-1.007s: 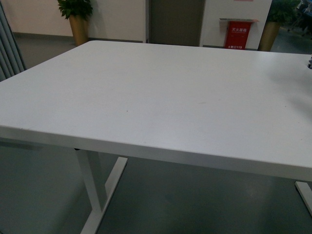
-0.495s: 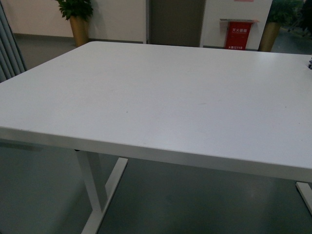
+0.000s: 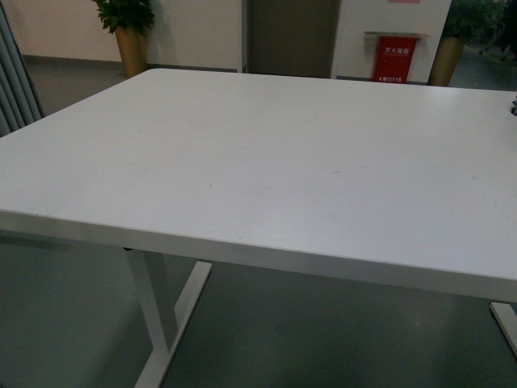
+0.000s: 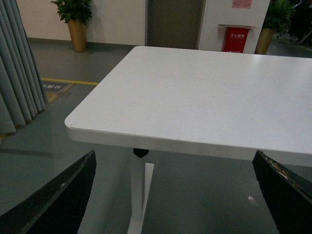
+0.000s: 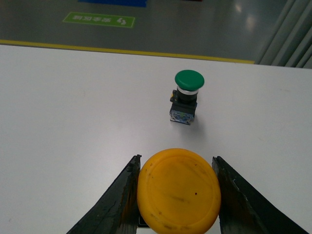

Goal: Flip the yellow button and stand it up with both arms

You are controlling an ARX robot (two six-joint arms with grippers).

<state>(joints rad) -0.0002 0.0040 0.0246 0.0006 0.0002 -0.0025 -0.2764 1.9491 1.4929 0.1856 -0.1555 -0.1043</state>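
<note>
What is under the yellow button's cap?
The cap of the yellow button, between the fingers of the right claw, hides its body; only a dark sliver shows. Whether it touches the table cannot be seen.

We see a white rectangular desk [image 3: 266,153] on a grey polished floor [image 3: 323,339], with a green potted plant [image 3: 129,32] and a red sign [image 3: 394,58] far behind.

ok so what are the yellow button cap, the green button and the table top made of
The yellow button cap: likely moulded plastic, matt, with dark specks and a faint scuff. The green button: smooth plastic-looking cap with a soft sheen, a shiny, possibly metal ring under it. The table top: white, smooth, semi-matt, probably laminate or painted board; its core cannot be told.
</note>
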